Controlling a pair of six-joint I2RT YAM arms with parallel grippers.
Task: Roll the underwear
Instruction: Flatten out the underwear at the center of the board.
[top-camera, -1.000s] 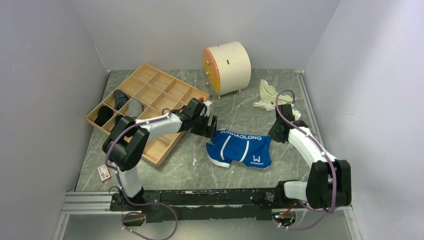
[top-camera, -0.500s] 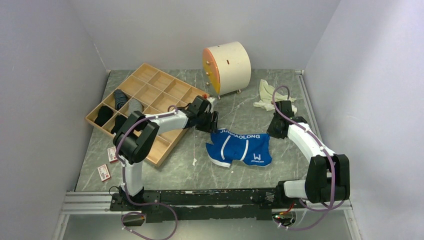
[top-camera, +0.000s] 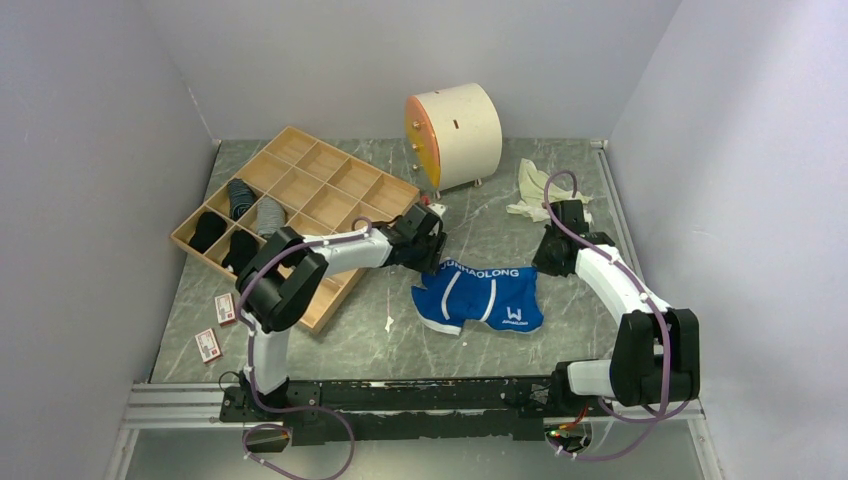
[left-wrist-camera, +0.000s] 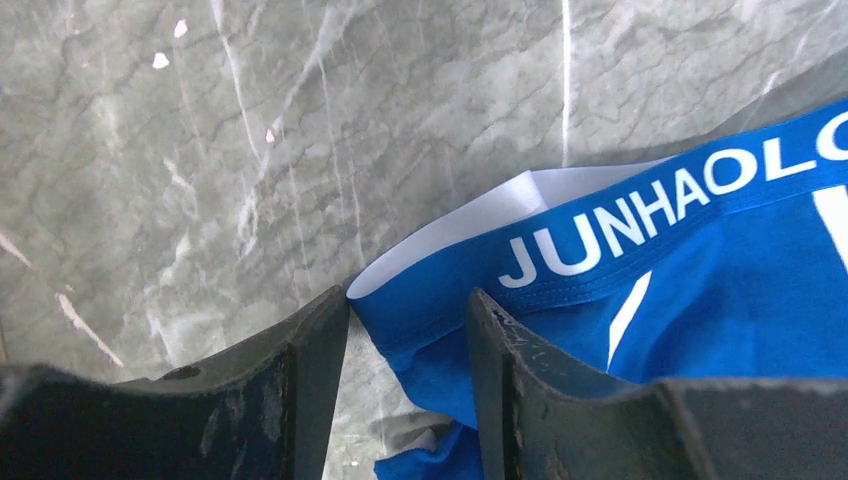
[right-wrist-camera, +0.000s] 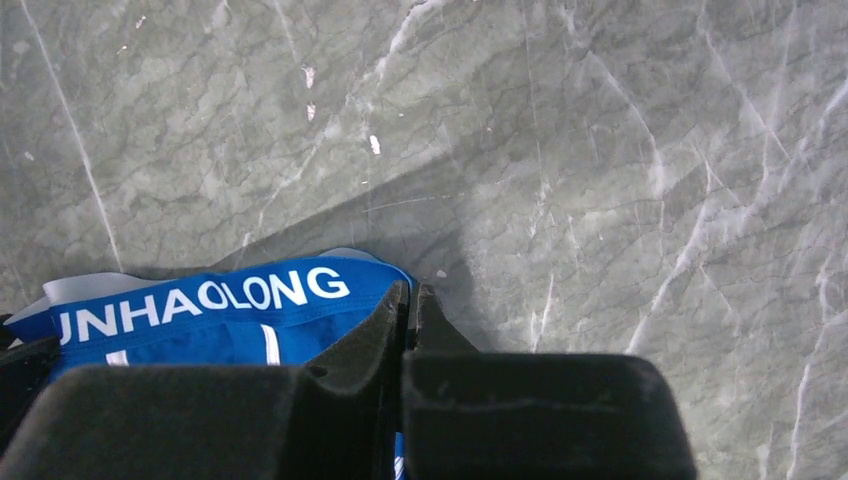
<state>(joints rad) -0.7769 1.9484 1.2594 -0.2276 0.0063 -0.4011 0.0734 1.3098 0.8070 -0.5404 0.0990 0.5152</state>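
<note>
The blue underwear (top-camera: 480, 297) with a white "JUNHAOLONG" waistband lies flat on the marble table, waistband at the far side. My left gripper (top-camera: 432, 252) is open at the waistband's left end; in the left wrist view (left-wrist-camera: 408, 320) its two fingers straddle the folded blue corner (left-wrist-camera: 430, 300). My right gripper (top-camera: 545, 262) is at the waistband's right end. In the right wrist view (right-wrist-camera: 410, 300) its fingers are pressed together on the corner of the underwear (right-wrist-camera: 200, 320), with blue cloth showing between them.
A wooden compartment tray (top-camera: 300, 190) with dark socks (top-camera: 240, 200) lies at the left, close to my left arm. A round cream cabinet (top-camera: 455, 135) stands at the back. A crumpled white cloth (top-camera: 535, 190) lies behind my right gripper. Small cards (top-camera: 215, 325) lie front left.
My left gripper has stayed at the waistband's left end. My right gripper shifted slightly back and holds the right corner.
</note>
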